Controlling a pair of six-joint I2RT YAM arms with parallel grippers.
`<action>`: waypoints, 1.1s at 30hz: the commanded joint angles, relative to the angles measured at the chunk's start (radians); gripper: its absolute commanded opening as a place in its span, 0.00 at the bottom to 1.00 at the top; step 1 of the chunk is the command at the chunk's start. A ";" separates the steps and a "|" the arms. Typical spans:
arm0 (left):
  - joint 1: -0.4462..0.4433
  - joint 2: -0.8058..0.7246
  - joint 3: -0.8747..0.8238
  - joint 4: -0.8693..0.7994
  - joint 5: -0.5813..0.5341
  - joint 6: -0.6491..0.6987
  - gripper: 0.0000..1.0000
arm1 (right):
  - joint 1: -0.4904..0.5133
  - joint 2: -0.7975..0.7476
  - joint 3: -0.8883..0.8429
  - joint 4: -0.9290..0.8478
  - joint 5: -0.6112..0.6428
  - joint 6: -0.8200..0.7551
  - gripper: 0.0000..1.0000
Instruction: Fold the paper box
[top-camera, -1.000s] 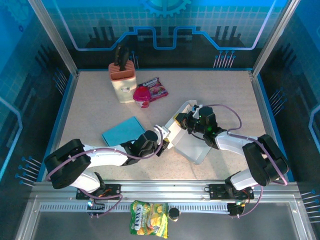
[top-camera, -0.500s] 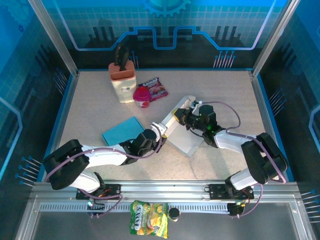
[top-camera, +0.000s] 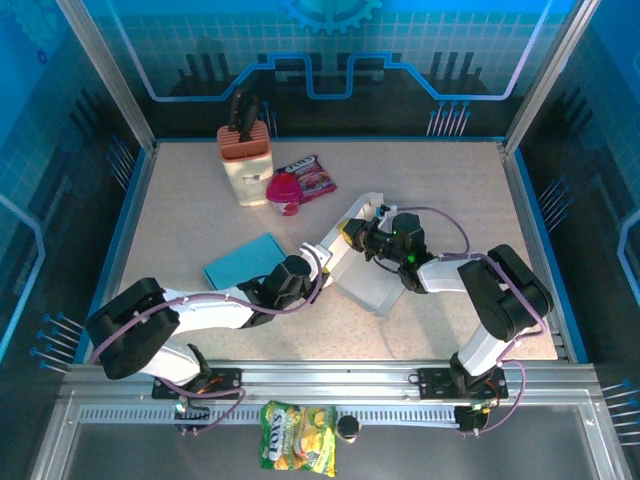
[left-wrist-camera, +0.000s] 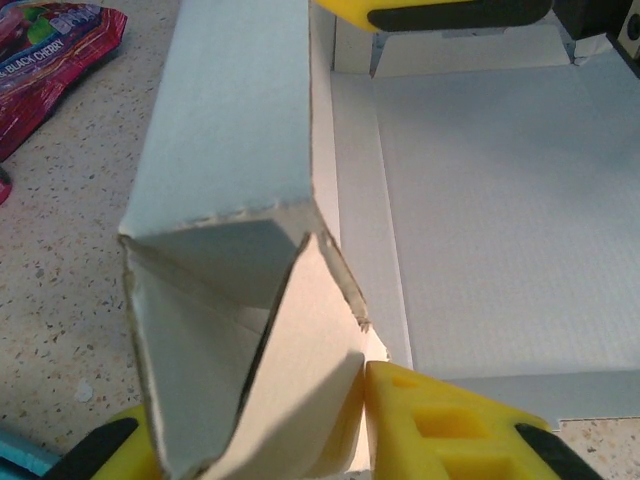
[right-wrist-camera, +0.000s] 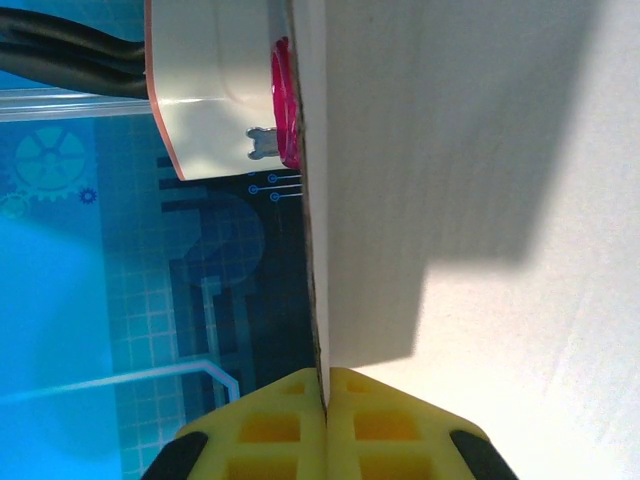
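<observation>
The left arm (top-camera: 200, 312) and right arm (top-camera: 470, 278) lie low and outstretched, meeting over the white paper box (top-camera: 368, 288) at mid-desk (top-camera: 450, 180) and covering its far-left part. The left hand (left-wrist-camera: 262, 440), its fingers cut off in the wrist view, clamps a folded, ragged-edged cardboard wall. The right hand (right-wrist-camera: 325, 382) pinches a thin upright flap.
</observation>
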 joint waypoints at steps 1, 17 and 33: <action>-0.004 -0.015 -0.009 0.030 0.036 0.008 0.30 | 0.012 -0.010 -0.010 0.040 0.002 -0.004 0.00; -0.029 -0.001 0.006 0.026 0.008 0.020 0.29 | 0.007 -0.073 -0.028 0.046 -0.014 -0.030 0.00; -0.050 0.027 0.028 0.010 -0.112 0.017 0.32 | 0.009 -0.007 -0.019 0.155 -0.042 -0.012 0.00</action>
